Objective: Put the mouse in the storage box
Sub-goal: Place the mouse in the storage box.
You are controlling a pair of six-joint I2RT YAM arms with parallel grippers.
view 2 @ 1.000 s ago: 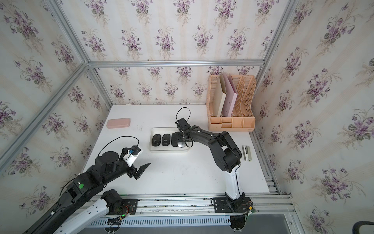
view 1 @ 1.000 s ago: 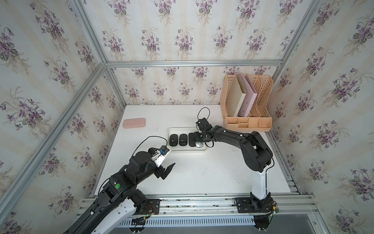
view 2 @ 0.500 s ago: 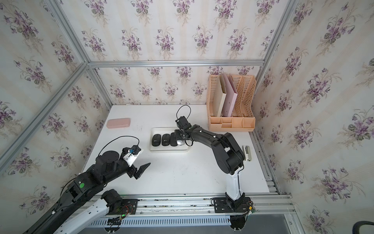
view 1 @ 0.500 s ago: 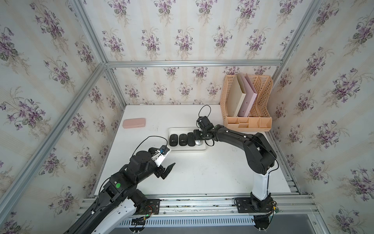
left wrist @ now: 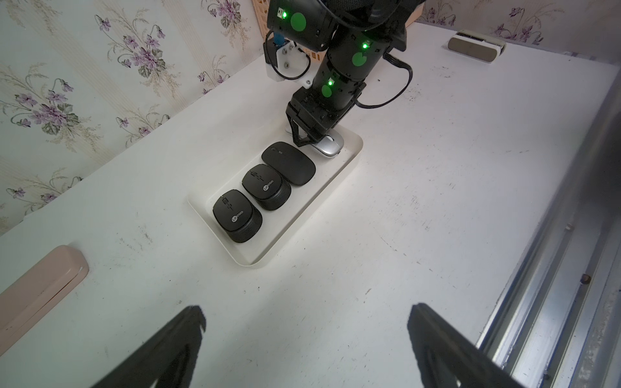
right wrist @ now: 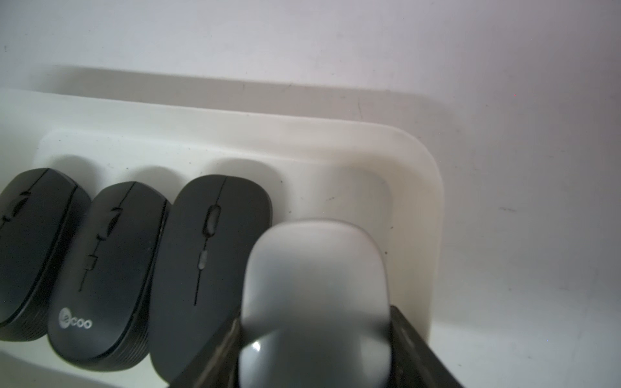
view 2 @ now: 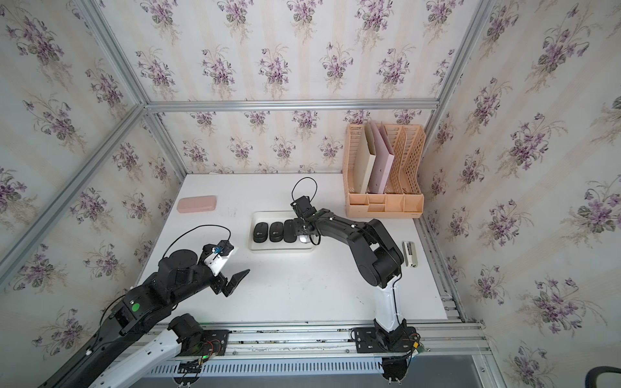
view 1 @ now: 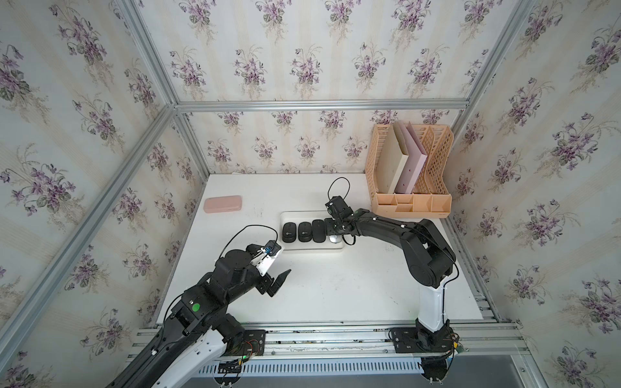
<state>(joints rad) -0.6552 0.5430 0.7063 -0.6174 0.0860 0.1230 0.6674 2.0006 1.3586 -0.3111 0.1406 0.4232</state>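
Right gripper (left wrist: pixel 309 141) clamps the silver mouse (right wrist: pixel 316 268) at the box's (right wrist: pixel 420 208) end, beside three black mice (left wrist: pixel 265 186); left gripper (left wrist: pixel 307 310) fingers wide apart above the table (left wrist: pixel 403 201).

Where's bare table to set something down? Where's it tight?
Free: table between pink case and storage box; broad stretch from box to front rail. Tight: the box, three black mice plus silver mouse held by the right gripper; gap to file rack narrow.

A silver mouse (left wrist: pixel 331 147) is held clamped by the right gripper (left wrist: pixel 311 139) at the storage box's (left wrist: pixel 329 183) end, beside three black mice (left wrist: pixel 265 186); the left gripper (left wrist: pixel 307 310) is spread wide.
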